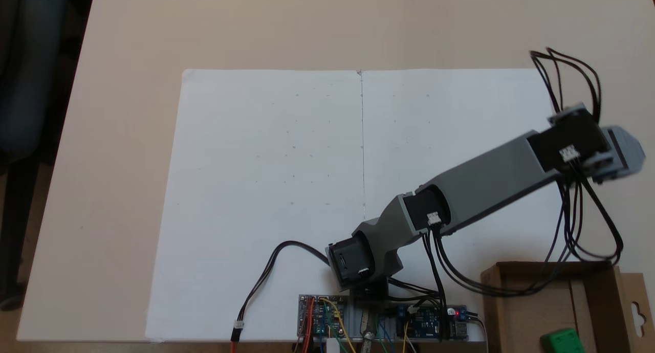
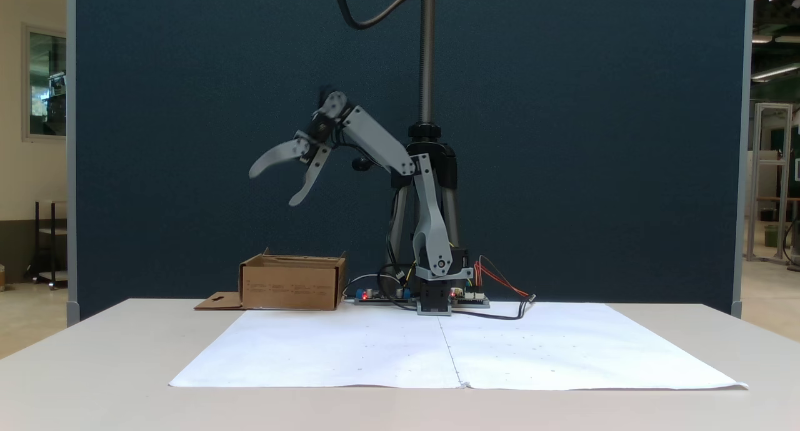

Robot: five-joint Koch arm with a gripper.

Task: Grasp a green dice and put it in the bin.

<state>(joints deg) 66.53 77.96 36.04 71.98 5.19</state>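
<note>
One green dice (image 1: 563, 340) inside one cardboard bin (image 2: 292, 286); printing on bin wall illegible. Tool (image 2: 272, 184) raised in front of bin, jaws spread, empty.

The green dice (image 1: 563, 341) is bright green with darker round pips. The bin (image 2: 292, 286) is plain brown cardboard, with faint dark print on its front wall. The arm (image 1: 491, 181) is grey with black motor blocks and black cables. Two white paper sheets (image 1: 271, 199), speckled with tiny dots, cover a pale beige bench (image 1: 128, 87). A dark blue panel (image 2: 594, 137) stands behind. The end effector (image 2: 275, 186) is light grey.
</note>
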